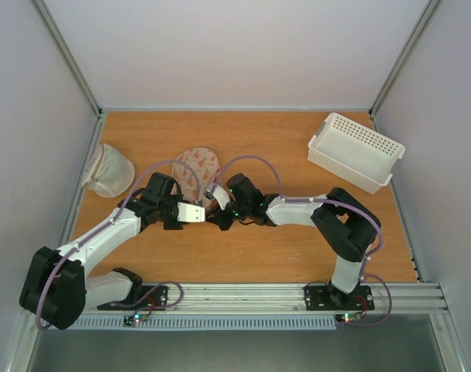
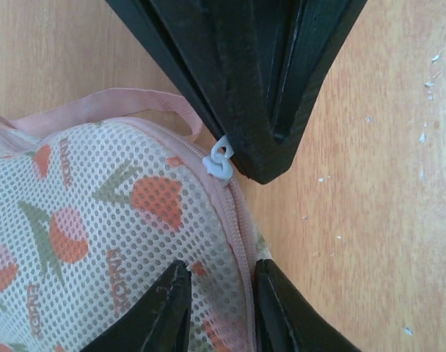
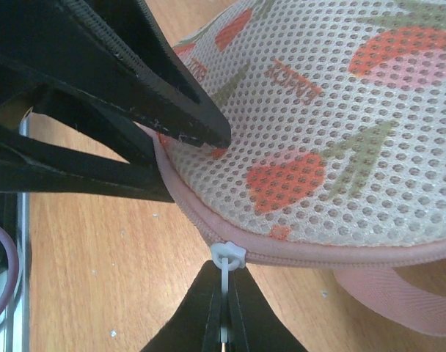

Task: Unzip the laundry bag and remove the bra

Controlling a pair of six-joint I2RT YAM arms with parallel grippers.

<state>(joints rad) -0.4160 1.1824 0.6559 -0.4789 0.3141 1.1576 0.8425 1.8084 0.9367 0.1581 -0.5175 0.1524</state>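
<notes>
Worktop [image 1: 282, 256] of orange-brown wood is seen from above, enclosed by pale walls. 2 black and white arms are bolted at its near edge, the left arm [image 1: 104, 232] and the right arm [image 1: 340, 221], and both are bent towards the middle of the worktop, where their ends meet. A white perforated basket [image 1: 356, 151] is placed at the far right, well apart from the arms. An off-white mesh sack [image 1: 108, 169] is laid at the far left edge. The laundry bag [image 1: 197, 167], cream mesh with pink-red prints, is laid flat on the worktop left of the centre, between the sack and the basket, with its near end under the 2 grippers. The left gripper [image 2: 219, 277] is set over the rim of the bag: its fingers [image 2: 172, 308] are narrow, and the pink zipper edge [image 2: 234, 220] with some mesh is between them as they close. The right gripper [image 3: 224, 279] is placed at the same rim, just beside the left one, and its fingers are pressed together on the white zipper pull [image 3: 227, 257]. A pink loop [image 2: 128, 103] is seen at this end of the bag, lying on the wood just beside the pull. The zipper is closed along the part that can be seen.
</notes>
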